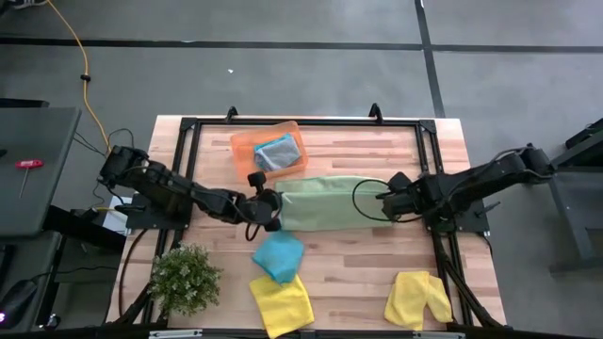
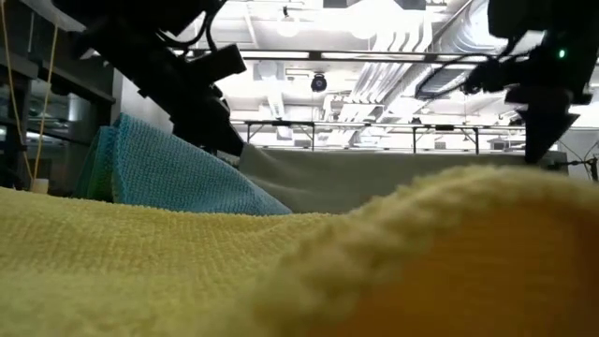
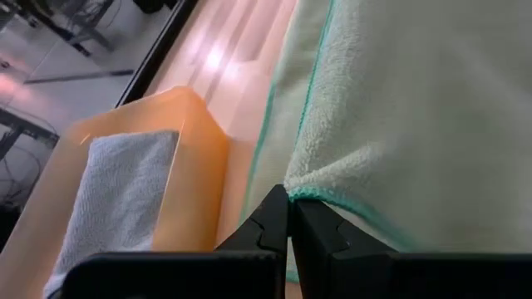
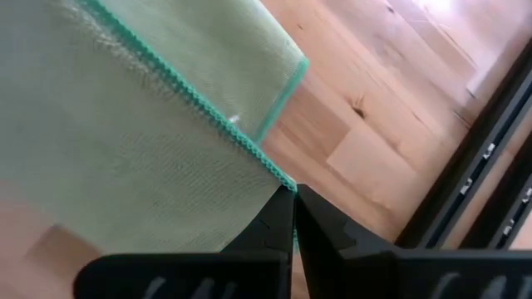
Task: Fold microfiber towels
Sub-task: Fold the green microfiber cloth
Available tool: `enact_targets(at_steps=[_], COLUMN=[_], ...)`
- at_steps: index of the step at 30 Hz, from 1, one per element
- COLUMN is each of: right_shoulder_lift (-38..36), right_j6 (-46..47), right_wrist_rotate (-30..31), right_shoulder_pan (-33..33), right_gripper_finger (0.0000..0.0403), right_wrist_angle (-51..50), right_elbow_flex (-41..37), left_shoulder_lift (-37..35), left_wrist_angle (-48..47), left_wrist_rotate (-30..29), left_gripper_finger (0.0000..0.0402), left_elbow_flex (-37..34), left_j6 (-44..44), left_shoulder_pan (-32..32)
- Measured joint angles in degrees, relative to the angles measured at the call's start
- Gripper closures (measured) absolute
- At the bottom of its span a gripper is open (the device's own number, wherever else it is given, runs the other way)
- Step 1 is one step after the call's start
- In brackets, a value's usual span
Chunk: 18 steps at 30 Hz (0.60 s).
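orange tray (image 1: pixel 242 144): grey towel (image 1: pixel 276 152) inside | left gripper (image 1: pixel 273 209), right gripper (image 1: pixel 381 199): pinching light green towel (image 1: pixel 325 204)

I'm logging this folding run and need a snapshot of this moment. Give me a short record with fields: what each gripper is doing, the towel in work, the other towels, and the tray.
left gripper: shut on the light green towel's edge, at its left end
right gripper: shut on the same towel's corner, at its right end
light green towel: stretched between both grippers, mid-table
teal-blue towel: loose, in front of the green one
yellow towels: one at front centre, one at front right
orange tray: at the back, holding folded towels
plant: front left
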Motion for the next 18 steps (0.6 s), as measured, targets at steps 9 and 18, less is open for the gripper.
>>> enact_targets(at_steps=[9,18], right_shoulder_lift=[0.0,0.0], right_j6=[-8.7,-14.2], right_wrist_rotate=[0.6,0.4], right_shoulder_pan=[-6.2,-10.6], right_gripper_finger=[0.0403,0.0403], right_wrist_angle=[12.1,17.0], right_elbow_flex=[-6.4,-7.0], left_shoulder_lift=[0.5,0.5], left_wrist_angle=[-3.2,-5.6], left_wrist_rotate=[-0.3,-5.7], left_gripper_finger=[0.0401,0.0401], left_elbow_flex=[0.0,-0.1], left_j6=[-6.6,-10.1], left_shoulder_pan=[-0.7,-3.6])
